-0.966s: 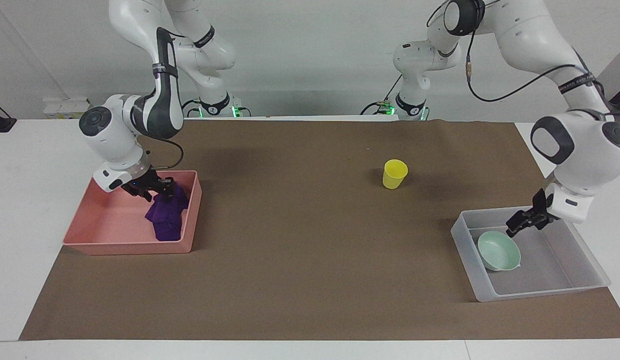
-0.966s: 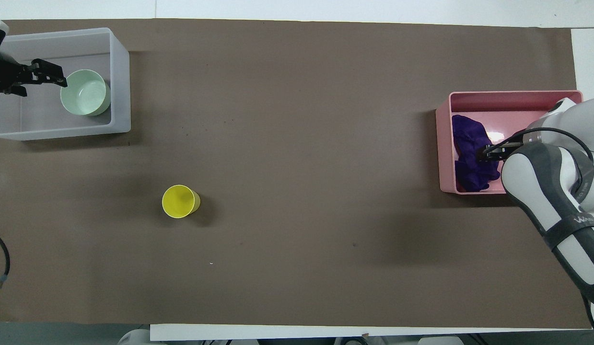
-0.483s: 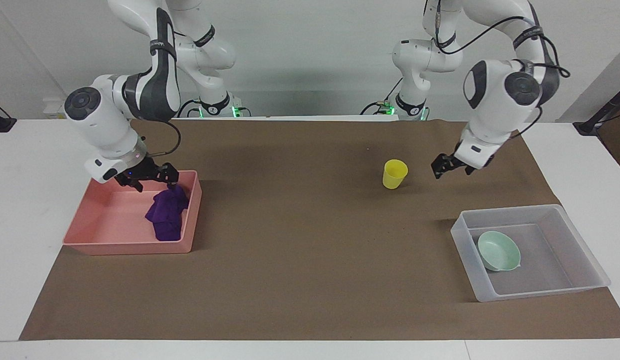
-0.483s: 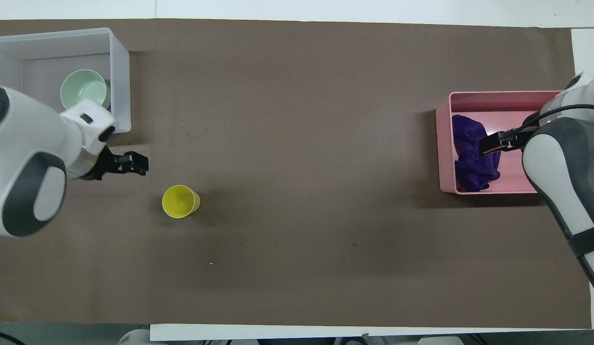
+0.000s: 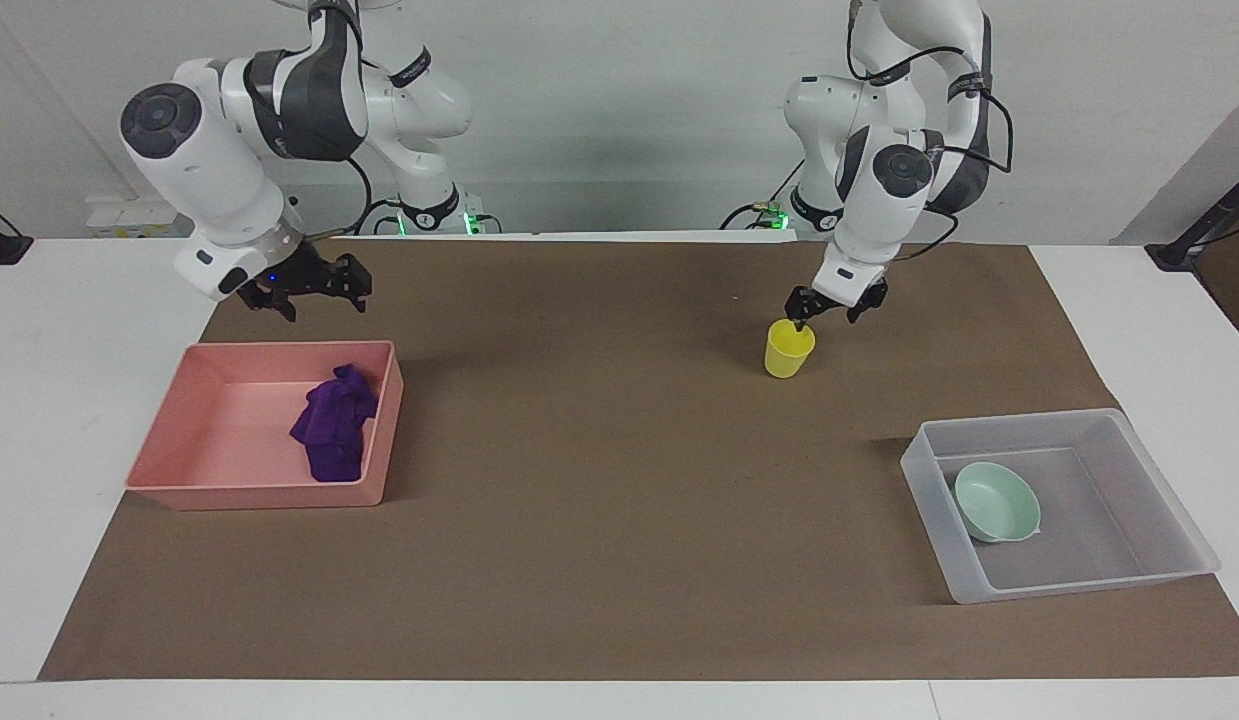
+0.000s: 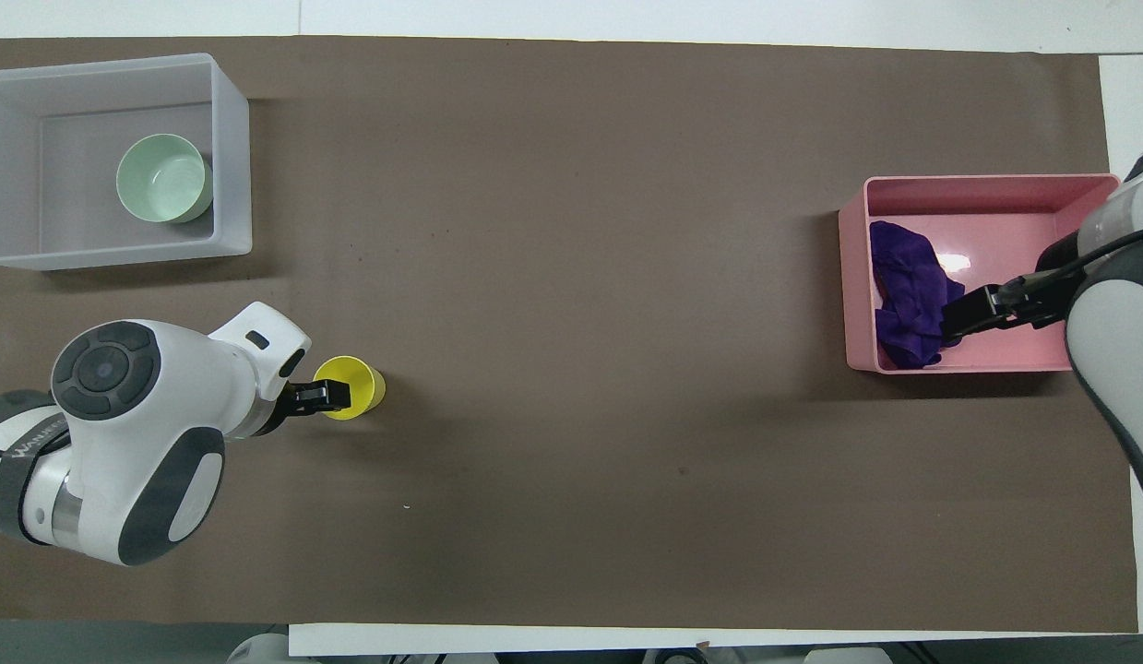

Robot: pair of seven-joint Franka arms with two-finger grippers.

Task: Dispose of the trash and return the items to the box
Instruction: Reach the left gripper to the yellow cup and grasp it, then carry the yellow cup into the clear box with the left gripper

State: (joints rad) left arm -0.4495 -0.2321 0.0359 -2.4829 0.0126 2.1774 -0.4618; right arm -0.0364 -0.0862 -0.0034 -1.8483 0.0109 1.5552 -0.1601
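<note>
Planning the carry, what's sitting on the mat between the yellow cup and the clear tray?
Nothing: in the overhead view only bare brown mat separates the yellow cup from the clear tray.

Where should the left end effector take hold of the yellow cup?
Judging by its pose, at the rim, from above. The yellow cup stands upright, mouth open, and the left end effector is already at its rim: one finger inside, one outside.

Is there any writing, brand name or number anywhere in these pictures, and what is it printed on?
"WAN...": pale letters on the dark band round the left arm in the overhead view, curving out of sight round the arm; the rest cannot be read.
No lettering shows on the yellow plastic cup, pale mint-green round bowl or either tray.
</note>
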